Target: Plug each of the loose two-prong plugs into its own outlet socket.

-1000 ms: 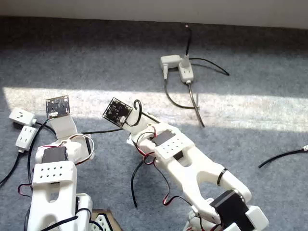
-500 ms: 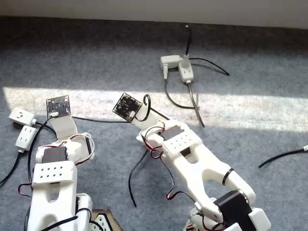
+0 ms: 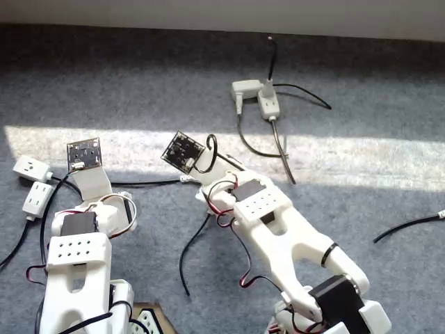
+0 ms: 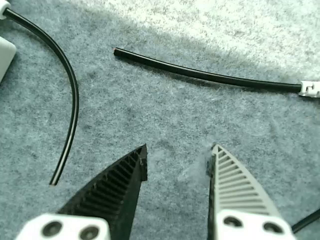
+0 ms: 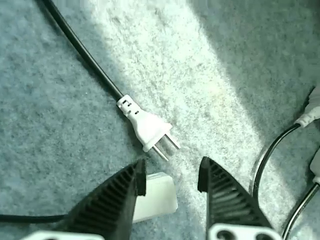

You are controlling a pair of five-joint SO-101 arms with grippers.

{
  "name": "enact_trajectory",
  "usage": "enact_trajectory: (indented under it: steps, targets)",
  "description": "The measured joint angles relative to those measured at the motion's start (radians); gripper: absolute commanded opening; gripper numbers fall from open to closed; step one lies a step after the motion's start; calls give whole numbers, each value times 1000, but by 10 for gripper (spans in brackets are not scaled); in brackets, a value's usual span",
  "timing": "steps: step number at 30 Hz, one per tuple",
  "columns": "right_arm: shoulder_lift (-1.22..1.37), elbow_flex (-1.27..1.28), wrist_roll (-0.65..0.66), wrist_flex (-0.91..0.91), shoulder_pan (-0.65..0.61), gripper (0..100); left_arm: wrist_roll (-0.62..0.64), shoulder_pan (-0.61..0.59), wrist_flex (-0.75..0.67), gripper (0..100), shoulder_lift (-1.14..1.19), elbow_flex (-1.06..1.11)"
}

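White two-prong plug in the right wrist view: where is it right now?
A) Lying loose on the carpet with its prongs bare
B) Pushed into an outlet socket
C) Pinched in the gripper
A: the plug lies flat on the carpet just ahead of the open right gripper, both prongs exposed and neither finger touching it.

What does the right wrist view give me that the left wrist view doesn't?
Right wrist: a white two-prong plug on black cable, prongs toward the right gripper, and a white plastic block by its jaws. Left wrist: a thin curved black wire and a straight black cable's loose end ahead of the left gripper. Both: grey carpet, sunlit band, open jaws.
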Motion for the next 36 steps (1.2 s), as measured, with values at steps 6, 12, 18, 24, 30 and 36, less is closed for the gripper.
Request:
enact_trajectory:
  steps: [6, 12, 18, 24, 30, 36]
  targets:
    - [176, -233, 0, 120, -6, 190, -2, -14, -5, 211, 0, 0]
    - [356, -446, -66, 344, 6, 190, 3, -28, -21, 211, 0, 0]
    - [373, -436, -110, 374, 97, 190, 3, -28, -21, 211, 0, 0]
    - [304, -324, -110, 374, 166, 190, 3, -28, -21, 211, 0, 0]
    - [83, -98, -54, 387, 170, 190, 3, -28, -21, 210, 0, 0]
    - [-226, 97, -46, 387, 173, 190, 3, -28, -21, 210, 0, 0]
